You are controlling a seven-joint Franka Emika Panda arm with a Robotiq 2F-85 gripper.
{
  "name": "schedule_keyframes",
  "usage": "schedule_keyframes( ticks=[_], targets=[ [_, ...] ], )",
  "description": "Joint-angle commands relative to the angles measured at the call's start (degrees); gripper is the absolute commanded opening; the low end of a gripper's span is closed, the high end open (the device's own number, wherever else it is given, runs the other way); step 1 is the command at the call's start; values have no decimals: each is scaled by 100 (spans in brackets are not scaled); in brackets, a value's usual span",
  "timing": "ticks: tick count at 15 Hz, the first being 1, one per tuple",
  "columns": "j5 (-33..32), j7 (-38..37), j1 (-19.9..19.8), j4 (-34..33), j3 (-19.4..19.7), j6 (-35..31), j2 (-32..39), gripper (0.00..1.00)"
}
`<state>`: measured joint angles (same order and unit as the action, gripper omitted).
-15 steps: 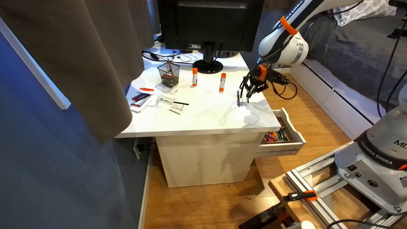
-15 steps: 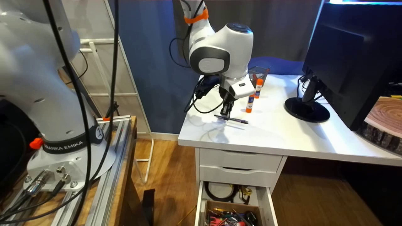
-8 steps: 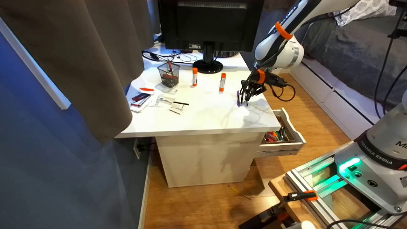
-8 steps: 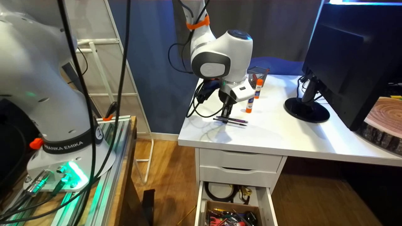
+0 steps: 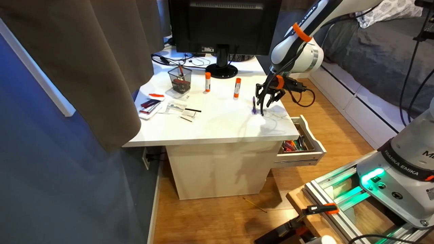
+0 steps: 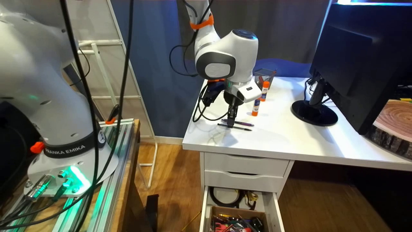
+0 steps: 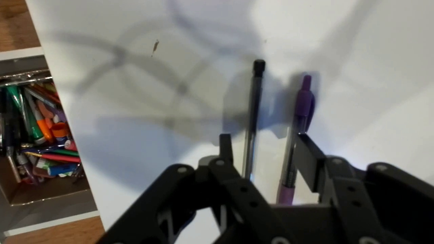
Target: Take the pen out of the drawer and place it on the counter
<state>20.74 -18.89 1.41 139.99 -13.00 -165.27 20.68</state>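
A slim black pen (image 6: 241,128) lies on the white counter (image 6: 289,138); it also shows in the wrist view (image 7: 256,91). A purple pen (image 6: 244,123) lies almost parallel beside it, also seen in the wrist view (image 7: 302,105). My gripper (image 7: 263,144) is open, its fingertips low over the counter. The black pen passes between the fingers without either gripping it. The right finger partly covers the purple pen. In an exterior view the fingers (image 5: 265,109) stand spread next to the purple pen (image 5: 254,105). The white drawer (image 5: 301,157) is pulled out below the counter.
A cardboard box (image 6: 267,216) full of pens sits in the drawer. Two glue sticks (image 5: 237,88) (image 5: 208,82), a mesh cup (image 5: 180,80) and a monitor (image 5: 223,27) stand on the counter. Cards and small papers (image 5: 176,106) lie at the far side. A yellow pencil (image 5: 255,204) is on the floor.
My gripper is still low over the counter and its fingers have spread apart. The black pen has been let go and now lies loose on the counter beside the purple pen.
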Motion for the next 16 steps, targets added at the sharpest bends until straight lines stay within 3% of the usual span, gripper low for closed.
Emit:
schedule_keyframes(
  ticks=[1, 4, 8, 10, 12, 13, 16],
  targets=[
    [62, 280, 121, 411, -32, 226, -773, 82],
    [-208, 196, 432, 842, 70, 432, -1474, 99],
    [-1318, -574, 861, 1510, 291, 781, -2463, 100],
    [-1816, -963, 829, 1732, 203, 922, -2907, 100],
    [-1626, -688, 802, 1875, 116, 980, -3294, 100],
    [-1567, -666, 756, 1573, 118, 834, -2707, 100],
    [-1555, -652, 731, 1764, 75, 893, -3121, 100]
  ],
)
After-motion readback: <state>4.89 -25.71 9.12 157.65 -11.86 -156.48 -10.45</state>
